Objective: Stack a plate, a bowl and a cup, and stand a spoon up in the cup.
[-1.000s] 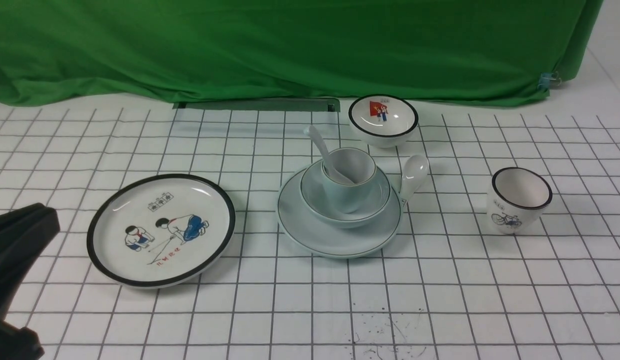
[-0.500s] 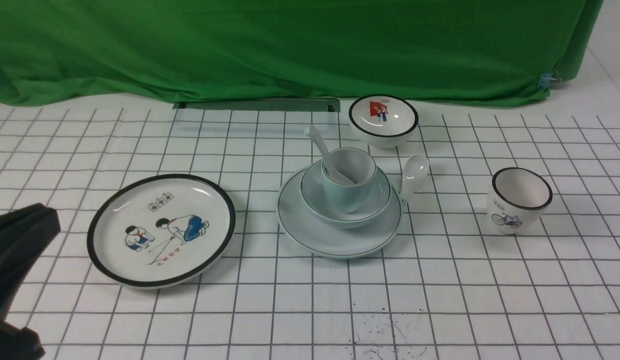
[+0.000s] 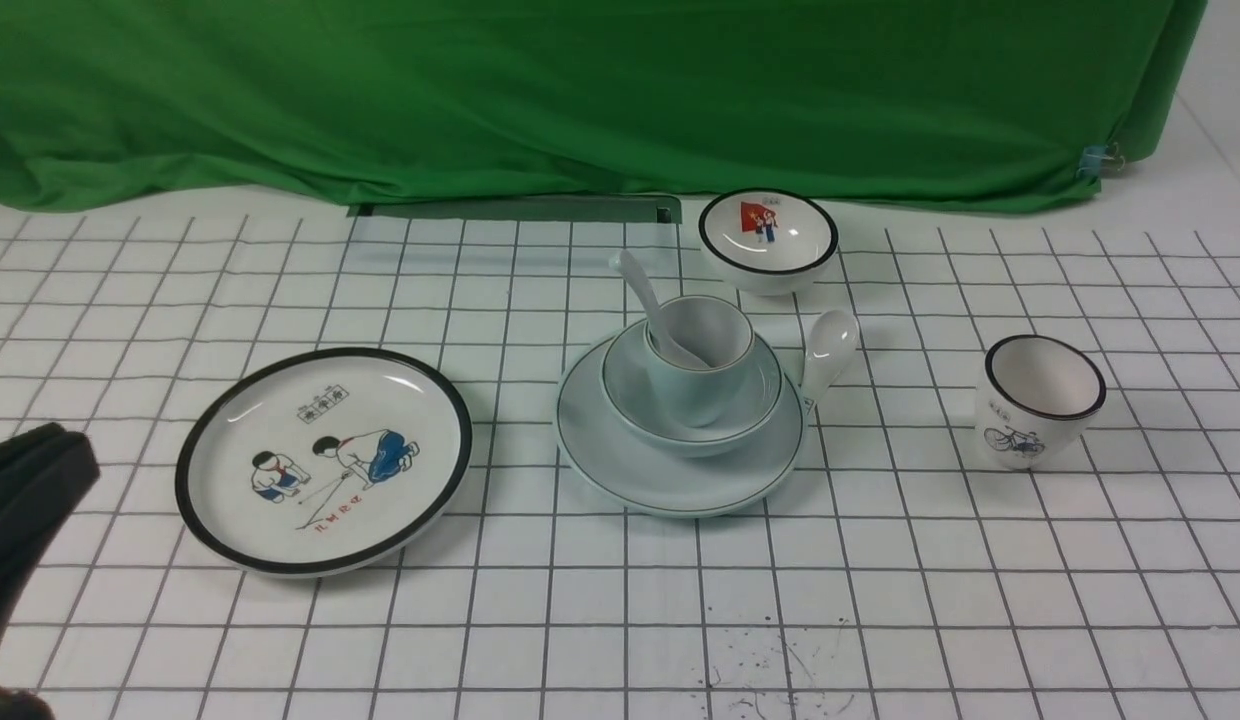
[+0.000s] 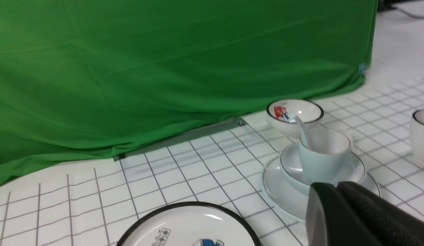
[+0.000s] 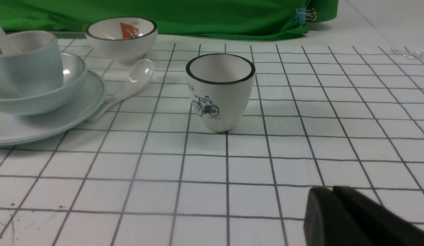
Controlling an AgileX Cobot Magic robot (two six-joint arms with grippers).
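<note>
At the table's middle the pale blue plate (image 3: pixel 670 480) carries the pale blue bowl (image 3: pixel 755 400), and the pale blue cup (image 3: pixel 695 390) sits in the bowl. The plain white spoon (image 3: pixel 640 285) stands in the cup, its handle leaning to the back left. My left gripper (image 3: pixel 40 470) hangs at the near left, well away from the stack, its jaws pressed together with nothing between them (image 4: pixel 335 186). My right gripper (image 5: pixel 331 189) shows only in its wrist view, low over the table in front of the bicycle cup, jaws together and holding nothing.
A black-rimmed cartoon plate (image 3: pixel 323 460) lies left of the stack. A small black-rimmed bowl (image 3: pixel 767 240) stands behind the stack, and a second white spoon (image 3: pixel 828 350) lies against the plate's right rim. The bicycle cup (image 3: pixel 1038 400) stands at the right. Green cloth (image 3: pixel 580 100) closes the back.
My left gripper has moved only slightly in the front view. The stack and the other dishes have not moved.
</note>
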